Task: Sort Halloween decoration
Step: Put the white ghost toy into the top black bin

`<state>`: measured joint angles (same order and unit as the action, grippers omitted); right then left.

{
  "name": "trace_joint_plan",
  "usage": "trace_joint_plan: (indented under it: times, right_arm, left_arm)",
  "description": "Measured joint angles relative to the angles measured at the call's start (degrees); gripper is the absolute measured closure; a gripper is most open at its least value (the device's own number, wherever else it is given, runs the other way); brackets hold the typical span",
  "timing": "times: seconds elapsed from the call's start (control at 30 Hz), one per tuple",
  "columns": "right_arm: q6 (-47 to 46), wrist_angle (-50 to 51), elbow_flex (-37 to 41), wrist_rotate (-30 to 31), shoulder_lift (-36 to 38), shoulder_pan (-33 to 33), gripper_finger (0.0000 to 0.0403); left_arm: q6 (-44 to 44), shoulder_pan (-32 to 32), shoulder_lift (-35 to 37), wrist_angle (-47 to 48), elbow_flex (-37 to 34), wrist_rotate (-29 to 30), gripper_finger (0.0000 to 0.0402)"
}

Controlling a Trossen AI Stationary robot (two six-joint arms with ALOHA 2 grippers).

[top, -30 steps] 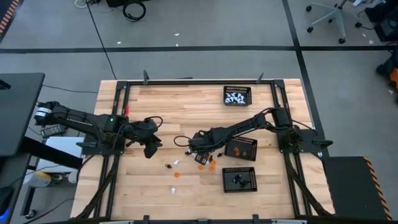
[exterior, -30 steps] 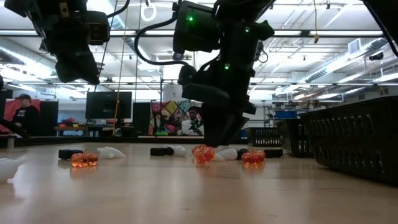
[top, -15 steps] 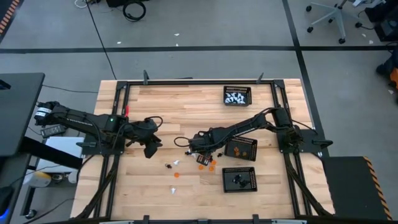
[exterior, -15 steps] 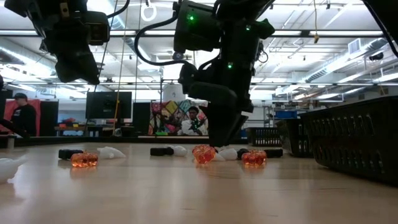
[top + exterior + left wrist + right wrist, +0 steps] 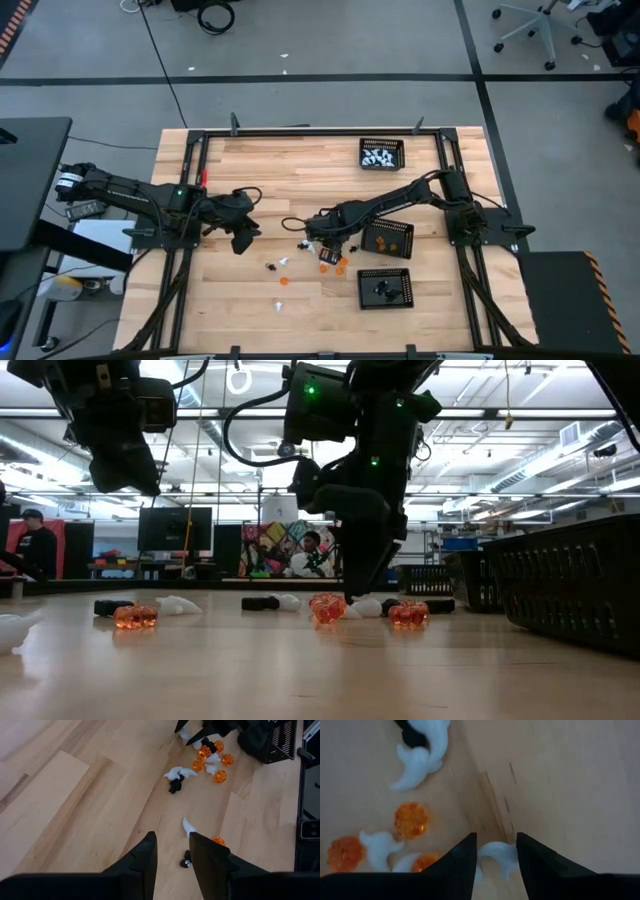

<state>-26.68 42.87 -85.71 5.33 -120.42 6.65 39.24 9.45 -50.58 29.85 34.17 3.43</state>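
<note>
Right gripper [image 5: 495, 851] is down at the worktop [image 5: 300, 180] in the middle of the scattered Halloween decoration [image 5: 322, 262], just beside the orange tray [image 5: 388, 238]. Its fingers [image 5: 462, 862] are pinching a white ghost figure [image 5: 499, 856]; the white piece sits between the two tips. More white ghosts [image 5: 420, 757] and orange pumpkins [image 5: 411, 819] lie on the wood just beyond it.

Left gripper [image 5: 171, 851] hangs above the worktop, well apart from the orange tray on its far side. Fingers a little spread with a narrow gap, nothing between them. Under it: one white ghost [image 5: 188, 826], an orange piece [image 5: 218, 840], a small black piece [image 5: 185, 863].

Trays: white tray [image 5: 381, 153] near the back edge, holds white figures. Orange tray holds orange ones. Black tray [image 5: 385, 288] is just in front of the orange tray and holds black ones.

Loose figures spread from the orange tray toward the left arm; low view shows orange pumpkins [image 5: 327, 607], white and black bits in a row on the wood.

A person [image 5: 313, 556] sits in the room behind.
</note>
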Motion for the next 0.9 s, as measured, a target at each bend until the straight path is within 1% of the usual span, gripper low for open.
trace_joint_plan:
  times: [0.13,0.3,0.53,0.63,0.77,0.9]
  right_arm:
    - [3.3,-0.3,0.0,-2.9,0.7,-1.3,0.028]
    - [5.8,-0.5,0.0,-9.0,0.9,-3.3,0.0314]
    - [8.1,-0.6,-0.1,-13.1,1.0,-6.5,0.0355]
    - [8.4,-0.7,-0.1,-13.7,1.0,-7.4,0.0366]
    - [8.3,-0.4,-0.1,-15.3,1.6,-8.1,0.0362]
    - [10.0,1.5,-0.6,-16.2,2.8,-7.0,0.0332]
  left_arm:
    - [-0.9,0.0,0.0,0.1,0.0,0.0,0.0278]
    - [-1.1,0.0,0.0,0.0,0.0,0.0,0.0278]
    - [-1.1,0.0,0.0,0.0,0.0,0.0,0.0279]
    - [-1.1,0.0,0.0,0.0,0.0,0.0,0.0279]
    - [-1.0,0.0,0.0,0.0,0.0,0.0,0.0279]
    - [-1.1,0.0,0.0,0.1,0.0,0.0,0.0279]
